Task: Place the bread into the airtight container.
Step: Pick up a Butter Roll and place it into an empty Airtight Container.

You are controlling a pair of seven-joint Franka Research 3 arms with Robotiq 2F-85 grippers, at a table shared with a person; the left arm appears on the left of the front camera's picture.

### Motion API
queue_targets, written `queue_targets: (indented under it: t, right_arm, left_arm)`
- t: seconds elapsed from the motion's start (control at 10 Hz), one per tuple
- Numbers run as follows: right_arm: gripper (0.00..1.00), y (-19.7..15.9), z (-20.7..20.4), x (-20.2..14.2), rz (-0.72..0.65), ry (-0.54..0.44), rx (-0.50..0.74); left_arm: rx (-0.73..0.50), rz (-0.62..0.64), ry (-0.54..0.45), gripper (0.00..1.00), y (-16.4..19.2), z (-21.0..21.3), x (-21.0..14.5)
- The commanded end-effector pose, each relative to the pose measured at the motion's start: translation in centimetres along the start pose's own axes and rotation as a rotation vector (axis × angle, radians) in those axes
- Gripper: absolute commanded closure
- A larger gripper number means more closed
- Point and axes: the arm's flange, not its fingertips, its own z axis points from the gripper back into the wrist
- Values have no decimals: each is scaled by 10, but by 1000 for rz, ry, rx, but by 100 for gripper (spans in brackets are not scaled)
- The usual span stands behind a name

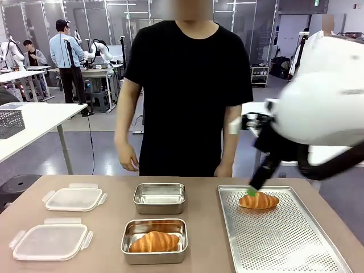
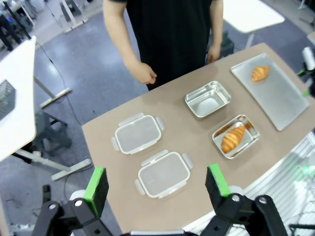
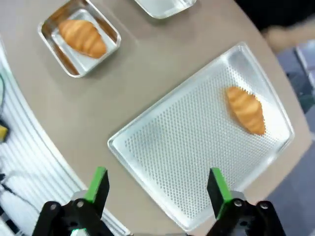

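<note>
Metal tray (image 1: 284, 239) mostly bare, bread (image 1: 259, 200) near rim

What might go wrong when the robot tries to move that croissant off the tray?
The croissant on the tray lies off to one side of the open right gripper, so a poorly aligned grab may nudge or squash it. The near container already holds a second croissant; only the far container is empty, so a mix-up would stack them. A person's hand hangs near the table's far edge, close to that container.

Gold-brn bread (image 1: 259, 200), silver tray (image 1: 284, 239) w/ dotted holes, tan table (image 1: 205, 233).
</note>
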Motion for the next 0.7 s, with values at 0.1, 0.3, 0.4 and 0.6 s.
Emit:
queue_targets:
  t: [0.1, 0.3, 0.4, 0.6]
  right_arm:
    - [0, -27, -8, -68, -32, -144, 34]
    - [0, -55, -33, -73, 99, -324, 30]
    - [0, -66, -44, -59, 141, -370, 11]
    - [0, -82, -65, -17, 186, -361, -10]
  left_arm:
    - [3, -3, 0, 0, 0, 1, 2]
    - [3, -3, 0, 0, 0, 1, 2]
    - [3, -3, 0, 0, 0, 1, 2]
    - [3, -3, 0, 0, 0, 1, 2]
